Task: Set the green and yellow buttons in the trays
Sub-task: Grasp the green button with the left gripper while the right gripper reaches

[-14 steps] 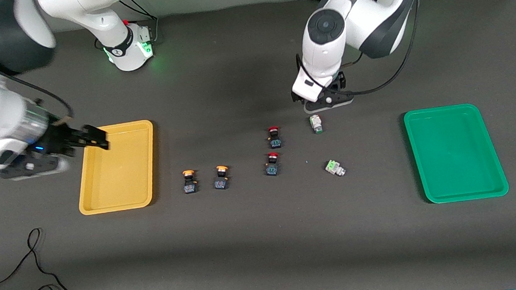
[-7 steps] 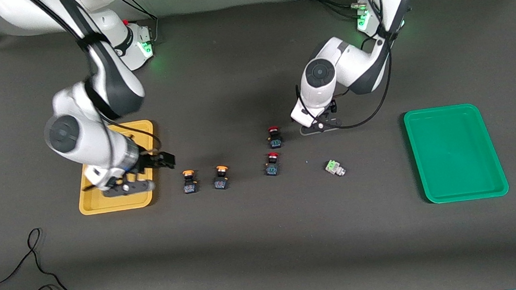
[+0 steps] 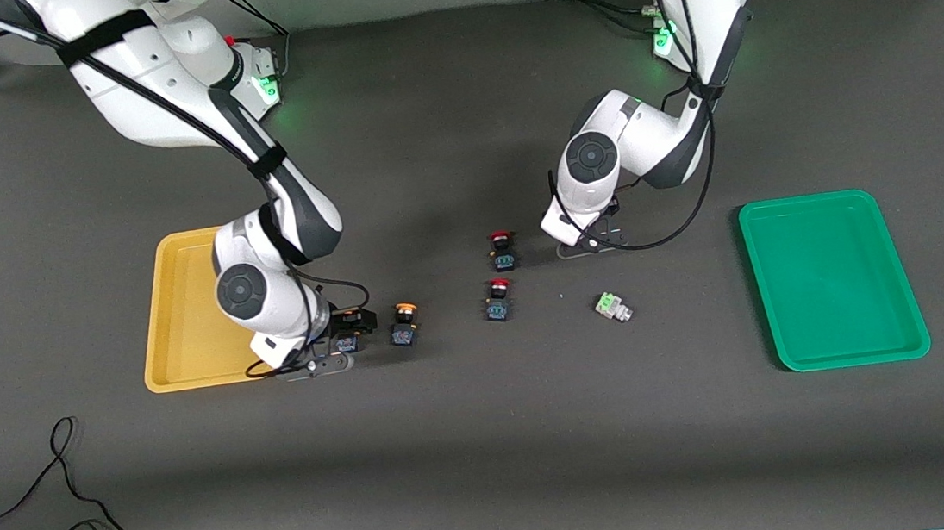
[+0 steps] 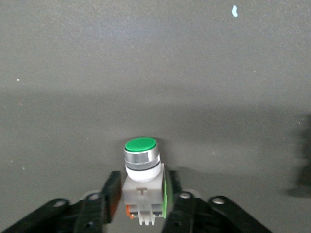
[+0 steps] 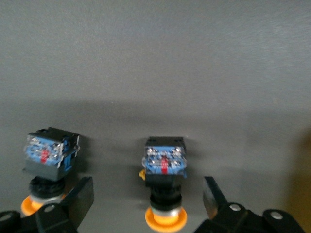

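Dark tabletop (image 3: 492,471), scattered buttons (image 3: 613,307)

Illumination is even, diffuse and overhead. The dark table (image 3: 475,472) surface shows no glare; a broad soft shadow band runs along its edge nearest the front camera. Both arms cast short, soft shadows. Green indicator lights glow at both arm bases. Wrist views are dimmer and slightly soft, with finger pads (image 5: 80,196) blurred at close range.
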You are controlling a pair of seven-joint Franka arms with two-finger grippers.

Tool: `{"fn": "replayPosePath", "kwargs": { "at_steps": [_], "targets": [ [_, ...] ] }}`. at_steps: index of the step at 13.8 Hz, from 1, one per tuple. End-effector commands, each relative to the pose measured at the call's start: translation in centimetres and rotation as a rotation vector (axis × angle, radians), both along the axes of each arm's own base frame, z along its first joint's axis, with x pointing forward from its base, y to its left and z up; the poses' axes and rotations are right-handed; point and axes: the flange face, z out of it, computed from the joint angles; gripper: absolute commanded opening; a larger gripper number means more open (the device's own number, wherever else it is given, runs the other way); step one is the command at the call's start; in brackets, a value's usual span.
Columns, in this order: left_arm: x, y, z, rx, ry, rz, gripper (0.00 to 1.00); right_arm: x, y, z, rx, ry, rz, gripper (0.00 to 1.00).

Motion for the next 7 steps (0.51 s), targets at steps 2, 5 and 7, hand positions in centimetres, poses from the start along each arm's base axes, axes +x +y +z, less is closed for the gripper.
{"fn": "replayPosePath", "kwargs": {
  "at_steps": [2,5,7],
  "targets": [
    [1.0,0.6,1.5,0.001,-0.015,0.033,0.15,0.4,0.2,-0.9,0.004,-0.005,-0.025,0.99],
    [4.0,1.2,7.9,0.009,-0.005,0.075,0.14,0.3,-0.2,-1.7,-0.002,0.006,-0.029,0.15],
    [7.3,2.0,14.9,-0.007,0.025,0.128,0.14,0.4,-0.3,-1.2,-0.003,0.009,-0.032,0.0]
  ]
}}
